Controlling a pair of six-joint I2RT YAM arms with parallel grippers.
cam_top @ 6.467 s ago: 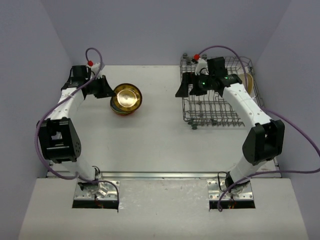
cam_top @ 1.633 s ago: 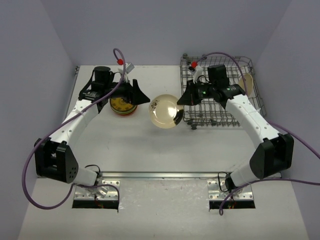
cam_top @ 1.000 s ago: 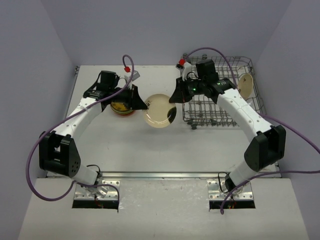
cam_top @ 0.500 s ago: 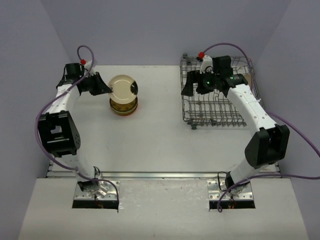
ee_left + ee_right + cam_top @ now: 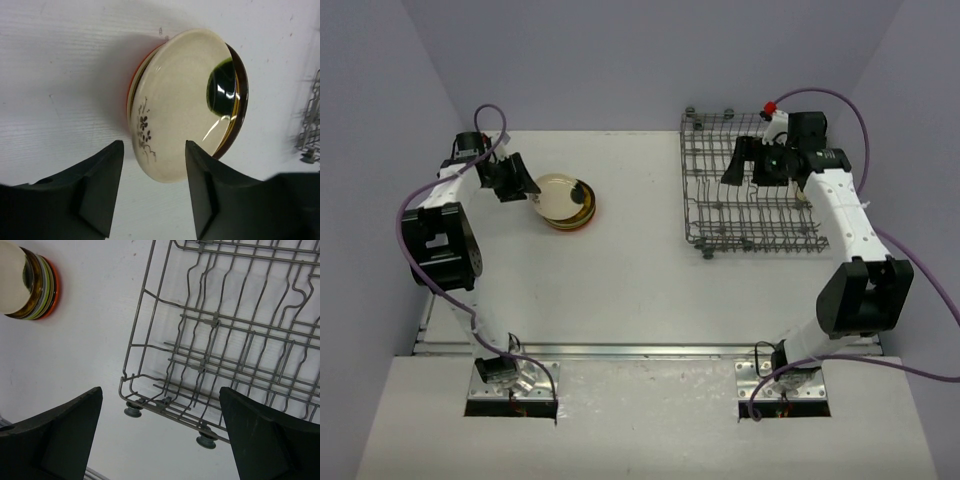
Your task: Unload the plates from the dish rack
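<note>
The cream floral plate (image 5: 180, 125) tops the stacked plates (image 5: 568, 203). The dish rack (image 5: 740, 225) still shows a plate at its right side, so unloading seems nearly done. The left gripper (image 5: 154, 150) and right gripper (image 5: 160, 390) have jaws spread, holding nothing.

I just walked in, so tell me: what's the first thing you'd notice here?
The colourful stack of plates on the left of the table, topped by a shiny cream plate with a flower print, just beyond the open left end effector. Then the big grey wire dish rack on the right, with the right end effector wide open above it.
</note>
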